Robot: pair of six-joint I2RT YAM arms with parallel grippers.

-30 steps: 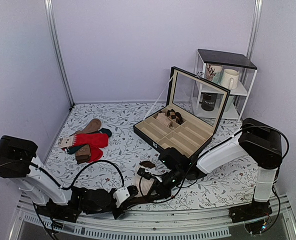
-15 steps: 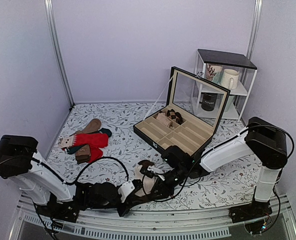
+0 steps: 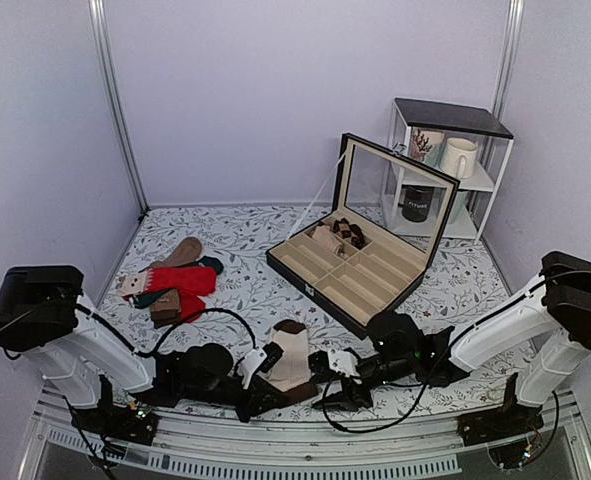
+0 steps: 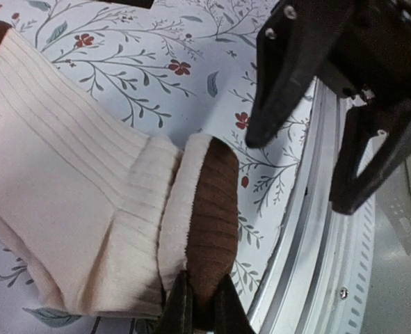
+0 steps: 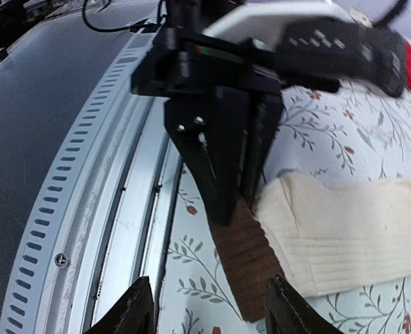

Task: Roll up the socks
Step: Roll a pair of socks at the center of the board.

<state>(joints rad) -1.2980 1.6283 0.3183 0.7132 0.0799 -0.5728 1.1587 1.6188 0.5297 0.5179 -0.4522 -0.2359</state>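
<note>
Left hand [image 4: 199, 312]: clamped on brown cuff of cream ribbed-knit socks [image 3: 291, 356], low at near edge of floral-print surface [image 3: 237, 292].
Socks: flat on surface between both hands, cuff end nearest front edge, dark brown end pointing away.
Right hand [image 5: 211, 296]: fingers spread, holding nothing, just beside socks.
</note>
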